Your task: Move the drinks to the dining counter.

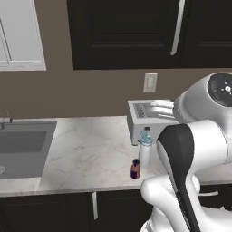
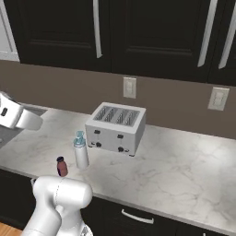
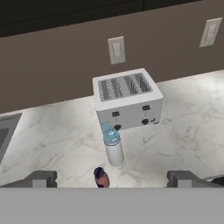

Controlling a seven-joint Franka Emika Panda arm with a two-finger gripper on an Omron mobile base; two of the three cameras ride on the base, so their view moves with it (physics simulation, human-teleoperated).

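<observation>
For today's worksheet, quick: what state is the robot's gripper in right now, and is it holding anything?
Gripper: jaws open wide and holding nothing, above the worktop near the tiny purple-red bottle.

Brown wall (image 2: 64,87) with outlets (image 2: 129,87), dark cabinets (image 2: 152,32), marble worktop (image 2: 184,170), grey sink (image 1: 22,147).

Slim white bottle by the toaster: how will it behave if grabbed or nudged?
The slim white bottle stands upright, tall over a narrow foot, so a high nudge would probably tip it. Its round, smooth-looking body would likely roll once down. The tiny purple bottle stands apart but near, so a fall that way might hit it.
</observation>
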